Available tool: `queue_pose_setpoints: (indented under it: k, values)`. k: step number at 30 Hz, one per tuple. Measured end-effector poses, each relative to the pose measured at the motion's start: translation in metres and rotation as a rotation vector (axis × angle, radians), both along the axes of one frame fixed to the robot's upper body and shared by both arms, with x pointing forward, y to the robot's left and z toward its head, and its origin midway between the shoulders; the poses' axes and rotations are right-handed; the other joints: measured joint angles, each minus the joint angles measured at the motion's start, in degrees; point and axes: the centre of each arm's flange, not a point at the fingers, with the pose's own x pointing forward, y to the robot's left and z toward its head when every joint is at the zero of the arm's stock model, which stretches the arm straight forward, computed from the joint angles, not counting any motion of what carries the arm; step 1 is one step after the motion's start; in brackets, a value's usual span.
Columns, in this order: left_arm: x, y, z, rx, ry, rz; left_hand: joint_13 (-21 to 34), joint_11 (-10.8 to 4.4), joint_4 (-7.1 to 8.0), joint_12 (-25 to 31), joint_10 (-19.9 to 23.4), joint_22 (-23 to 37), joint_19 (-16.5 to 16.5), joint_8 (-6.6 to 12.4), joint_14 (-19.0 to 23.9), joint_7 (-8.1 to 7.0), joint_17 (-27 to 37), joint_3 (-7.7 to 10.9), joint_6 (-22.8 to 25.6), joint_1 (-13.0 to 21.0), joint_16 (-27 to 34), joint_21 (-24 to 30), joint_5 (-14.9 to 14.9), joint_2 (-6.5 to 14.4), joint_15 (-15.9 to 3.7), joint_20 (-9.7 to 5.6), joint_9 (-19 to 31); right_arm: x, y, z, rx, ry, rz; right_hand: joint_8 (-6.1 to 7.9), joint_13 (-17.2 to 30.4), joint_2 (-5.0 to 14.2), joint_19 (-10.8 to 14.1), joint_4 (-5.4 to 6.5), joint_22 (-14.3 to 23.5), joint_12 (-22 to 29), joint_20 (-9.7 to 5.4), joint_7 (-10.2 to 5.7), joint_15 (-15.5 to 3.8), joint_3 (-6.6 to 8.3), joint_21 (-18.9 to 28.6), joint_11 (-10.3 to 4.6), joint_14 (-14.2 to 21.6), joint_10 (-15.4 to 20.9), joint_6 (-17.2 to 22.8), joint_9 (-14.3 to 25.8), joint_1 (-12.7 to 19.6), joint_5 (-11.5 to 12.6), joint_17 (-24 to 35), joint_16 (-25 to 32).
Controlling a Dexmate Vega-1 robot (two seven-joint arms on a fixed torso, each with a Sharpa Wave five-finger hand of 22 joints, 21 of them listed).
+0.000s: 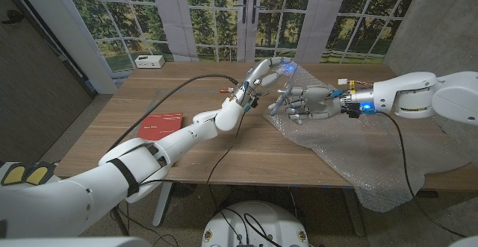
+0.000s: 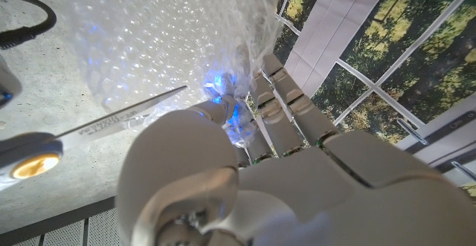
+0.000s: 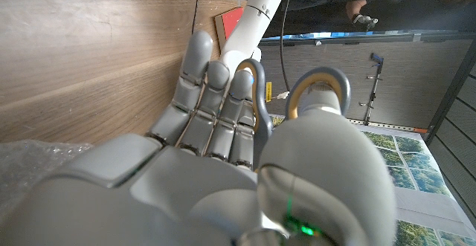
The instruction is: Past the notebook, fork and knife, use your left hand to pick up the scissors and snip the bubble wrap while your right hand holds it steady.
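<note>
- Plainly, the pick-up step is finished; no snip looks started.
- Notebook (image 1: pixel 160 125): red, near the table's (image 1: pixel 134 98) left edge, well apart from both hands. Fork & knife too small to make out.
- Left hand (image 1: pixel 263 74): raised over the far edge of the bubble wrap (image 1: pixel 358 150), fingers side by side, nearly closed against the thumb. It seems to grip the wrap.
- Scissors (image 2: pixel 123 117): between the two hands, above the wrap's far-left part. The blade runs toward the left thumb and its tip shows clear of it.
- Right hand (image 1: pixel 308 103): raised over the wrap, fingers side by side, lightly curved. In the right wrist view the scissors' grey, yellow-lined loops stand right at its thumb & nearest finger. Thumb may sit in a loop; the hand holds the scissors.
- Bubble wrap: covers the table's right part and spills over the near edge by the right corner.
- Next, my guess: the right hand keeps the scissors and snips, with the left hand holding the wrap up.
- Hard to read: wrap glare in the left wrist view, plus any blade/wrap contact.
</note>
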Motion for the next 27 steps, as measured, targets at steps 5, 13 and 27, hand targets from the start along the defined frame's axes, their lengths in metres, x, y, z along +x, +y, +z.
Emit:
queue_pose_setpoints:
  k: [5,13,27]
  values:
    - [0.0,-0.001,-0.002,0.005,0.0,-0.005,0.0,0.0,0.0,0.0,0.0,0.0,0.0,0.0,0.0,0.0,0.0,0.0,0.0,0.0,0.0,0.0,0.0,0.0,0.0,0.0,0.1,0.002,-0.002,0.0,0.002,0.002,-0.001,0.0,0.0,0.0,0.0,0.0,0.0,0.0,0.0,-0.01,-0.32,0.0,0.0,-0.11,0.3,0.1,0.0,0.0,0.0,0.0,0.1,0.0]
    - [0.001,-0.006,-0.003,0.014,0.003,-0.013,0.0,0.01,-0.24,0.0,0.0,0.0,0.0,0.0,0.0,0.0,0.3,0.25,0.0,0.0,0.0,0.4,0.0,0.0,0.0,0.0,0.1,0.004,-0.006,0.002,0.008,0.004,-0.004,0.0,0.0,0.0,0.0,-0.24,0.0,0.0,0.0,-0.1,-0.32,-0.24,0.0,-0.02,0.3,0.2,0.1,0.0,0.0,0.0,0.1,0.0]
    - [0.006,-0.01,-0.004,0.019,0.013,-0.014,0.0,0.32,-0.24,0.1,0.3,0.0,0.0,0.0,0.0,-0.22,0.3,0.25,0.2,0.0,0.0,0.4,-0.3,0.0,0.0,0.0,0.1,0.011,-0.01,0.003,0.017,0.013,-0.002,0.0,0.0,0.0,0.0,0.0,0.1,0.0,0.0,-0.1,-0.31,-0.48,0.0,-0.33,0.3,0.1,0.1,0.0,0.0,0.0,0.1,0.0]
